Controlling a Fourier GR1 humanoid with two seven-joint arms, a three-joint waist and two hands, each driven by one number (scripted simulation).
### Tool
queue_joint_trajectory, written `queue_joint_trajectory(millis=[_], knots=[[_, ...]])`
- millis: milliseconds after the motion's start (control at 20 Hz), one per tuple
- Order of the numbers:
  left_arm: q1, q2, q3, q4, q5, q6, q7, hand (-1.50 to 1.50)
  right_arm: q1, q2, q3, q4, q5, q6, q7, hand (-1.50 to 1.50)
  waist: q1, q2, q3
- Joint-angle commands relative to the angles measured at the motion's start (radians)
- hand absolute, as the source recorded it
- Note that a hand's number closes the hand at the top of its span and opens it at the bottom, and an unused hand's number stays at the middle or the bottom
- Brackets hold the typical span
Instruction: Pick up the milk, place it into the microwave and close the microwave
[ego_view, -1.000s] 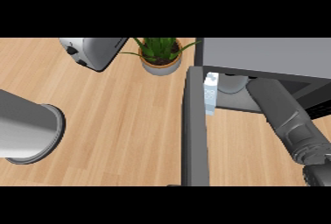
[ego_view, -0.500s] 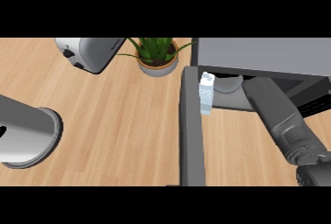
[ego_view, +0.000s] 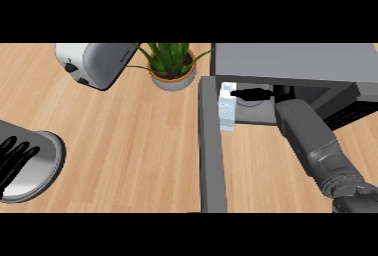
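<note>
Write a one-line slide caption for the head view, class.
Right hand reaches into the open microwave beside the milk carton; toaster and potted plant behind.

My wooden table (ego_view: 133, 140) carries a toaster (ego_view: 92, 62) at the far left, a potted plant (ego_view: 171, 67) beside it, and the open microwave (ego_view: 295, 65) to the right

No readable text anywhere (only faint, illegible marks on the milk carton (ego_view: 227, 107))
</note>
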Motion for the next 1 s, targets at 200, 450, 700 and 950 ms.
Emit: queue_joint_trajectory(millis=[200,450,700,950], knots=[[0.023,-0.012,-0.089,-0.045,0.017,0.013,0.078,1.50,0.112,0.046,-0.050,-0.009,-0.079,0.219,-0.086,-1.50,-0.038,-0.022,-0.002],[0.000,-0.039,-0.184,-0.052,-0.025,0.078,0.104,1.50,0.227,0.051,-0.047,-0.047,-0.109,0.357,-0.150,-1.50,-0.066,-0.031,-0.003],[0.011,-0.039,-0.346,-0.052,-0.120,0.170,0.080,1.50,0.322,0.089,0.010,-0.161,-0.104,0.347,-0.121,-1.50,-0.080,-0.038,-0.005],[-0.007,-0.040,-0.429,-0.058,-0.187,0.158,0.098,1.50,0.462,0.096,0.056,-0.307,-0.112,0.406,-0.090,-1.50,-0.097,-0.045,-0.006]])
